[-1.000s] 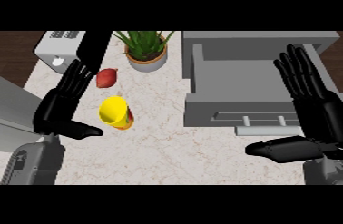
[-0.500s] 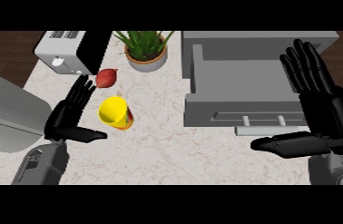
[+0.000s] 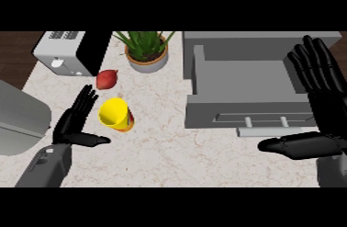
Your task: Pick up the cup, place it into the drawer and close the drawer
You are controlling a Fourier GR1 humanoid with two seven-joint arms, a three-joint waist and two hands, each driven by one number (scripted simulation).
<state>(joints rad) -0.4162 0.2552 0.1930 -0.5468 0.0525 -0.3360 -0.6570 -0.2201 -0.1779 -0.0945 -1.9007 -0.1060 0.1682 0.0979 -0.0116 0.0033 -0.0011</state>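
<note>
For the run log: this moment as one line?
left hand: open, left of cup | right hand: open, resting, view's right | drawer: open, cup not inside

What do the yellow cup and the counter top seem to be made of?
The yellow cup looks like smooth plastic: flat, bright colour without grain. The counter top looks like marble or similar stone: pale with thin brownish veins. Neither is certain.

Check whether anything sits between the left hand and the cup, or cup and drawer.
Nothing visible. Left hand is open just left of the cup; only bare counter runs from cup to the open drawer. Red vegetable and potted plant sit farther back.
</note>
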